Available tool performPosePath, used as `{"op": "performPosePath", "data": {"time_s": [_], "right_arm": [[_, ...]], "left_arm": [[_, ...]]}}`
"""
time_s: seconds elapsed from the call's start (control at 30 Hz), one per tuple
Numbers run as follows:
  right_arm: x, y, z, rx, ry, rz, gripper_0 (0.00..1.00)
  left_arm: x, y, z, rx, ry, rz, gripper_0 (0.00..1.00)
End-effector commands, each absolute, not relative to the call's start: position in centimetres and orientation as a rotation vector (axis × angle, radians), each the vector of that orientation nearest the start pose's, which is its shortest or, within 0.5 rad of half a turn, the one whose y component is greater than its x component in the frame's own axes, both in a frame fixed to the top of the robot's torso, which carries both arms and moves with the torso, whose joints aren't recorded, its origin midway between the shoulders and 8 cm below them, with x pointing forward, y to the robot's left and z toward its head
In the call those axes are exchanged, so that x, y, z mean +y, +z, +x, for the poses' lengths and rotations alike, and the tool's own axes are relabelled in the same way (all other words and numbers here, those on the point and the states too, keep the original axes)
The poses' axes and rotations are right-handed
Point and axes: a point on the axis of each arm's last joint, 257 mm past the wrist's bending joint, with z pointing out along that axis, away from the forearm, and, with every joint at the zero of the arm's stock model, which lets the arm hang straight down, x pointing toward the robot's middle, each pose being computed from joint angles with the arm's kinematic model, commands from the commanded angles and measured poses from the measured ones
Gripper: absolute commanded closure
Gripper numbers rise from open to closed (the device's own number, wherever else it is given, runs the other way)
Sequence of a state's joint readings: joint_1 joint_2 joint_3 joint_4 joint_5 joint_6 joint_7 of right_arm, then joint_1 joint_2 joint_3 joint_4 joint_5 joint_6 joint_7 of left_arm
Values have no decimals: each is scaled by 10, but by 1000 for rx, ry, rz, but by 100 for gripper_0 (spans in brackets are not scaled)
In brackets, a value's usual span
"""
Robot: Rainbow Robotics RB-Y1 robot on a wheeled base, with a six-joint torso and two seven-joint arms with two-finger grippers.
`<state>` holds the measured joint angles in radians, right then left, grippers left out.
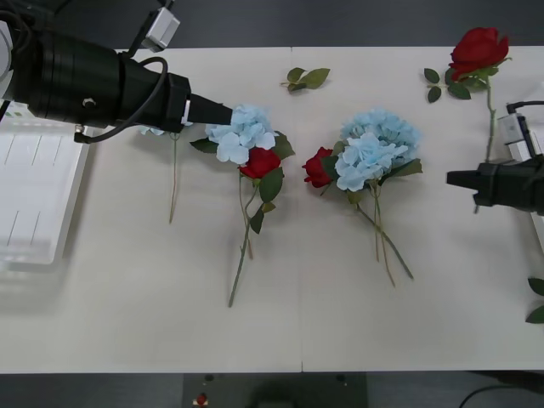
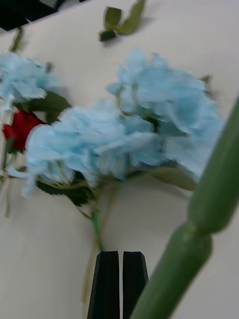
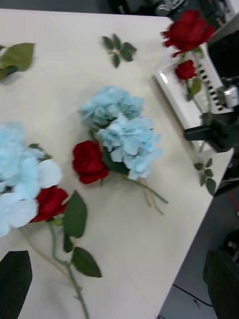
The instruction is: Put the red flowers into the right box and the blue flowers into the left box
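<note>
Left claw [image 1: 228, 111], spread wide, hovers at a blue flower [image 1: 242, 133] mid-bench [image 1: 153, 297], apparently poised to grasp; right claw [image 1: 455, 178], pinched narrow, holds a red flower [image 1: 478, 49] by its stem. Farther off: left box [image 1: 34, 195], right box [image 3: 181, 102].

The right box [image 3: 175, 97] is cut off by the right tool [image 3: 199, 132].

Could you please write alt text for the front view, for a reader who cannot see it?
Red flowers and blue flowers lie scattered on a table. The left gripper reaches to a blue cluster beside the left box, while the right gripper, fingers shut, sits near a rose stem at the right edge.
</note>
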<state>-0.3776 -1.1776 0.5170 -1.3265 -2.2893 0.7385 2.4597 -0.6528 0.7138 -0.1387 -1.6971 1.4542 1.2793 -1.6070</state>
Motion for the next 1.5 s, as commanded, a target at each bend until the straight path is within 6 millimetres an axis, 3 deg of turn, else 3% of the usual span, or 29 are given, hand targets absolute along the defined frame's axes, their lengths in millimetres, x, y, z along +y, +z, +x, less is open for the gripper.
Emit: {"op": "performPosePath", "data": {"time_s": [0.03,0.23,0.33,0.53,0.63,0.77,0.97,1.17,1.5], "right_arm": [[-380,-193,507,2198,582,-369,100],[-485,-188,506,2265,278,-324,100],[-526,-188,508,2275,114,-325,100],[-592,-189,508,2271,-170,-331,100],[-617,-187,508,2261,-280,-340,100],[-641,-193,509,2251,-393,-334,100],[-662,-207,514,2240,-482,-288,100],[-676,-220,516,2234,-527,-222,100],[-705,-230,499,2255,-612,-178,100]], "left_arm": [[133,-75,516,2236,-805,558,0],[185,-100,549,2364,-616,426,0],[211,-109,561,2418,-520,364,0],[244,-132,578,2516,-371,271,0],[254,-140,585,2553,-297,245,0],[267,-154,592,2595,-203,213,0],[271,-177,603,2601,-125,212,0],[255,-207,610,2612,-112,221,0],[234,-228,624,2581,8,247,0]]}}
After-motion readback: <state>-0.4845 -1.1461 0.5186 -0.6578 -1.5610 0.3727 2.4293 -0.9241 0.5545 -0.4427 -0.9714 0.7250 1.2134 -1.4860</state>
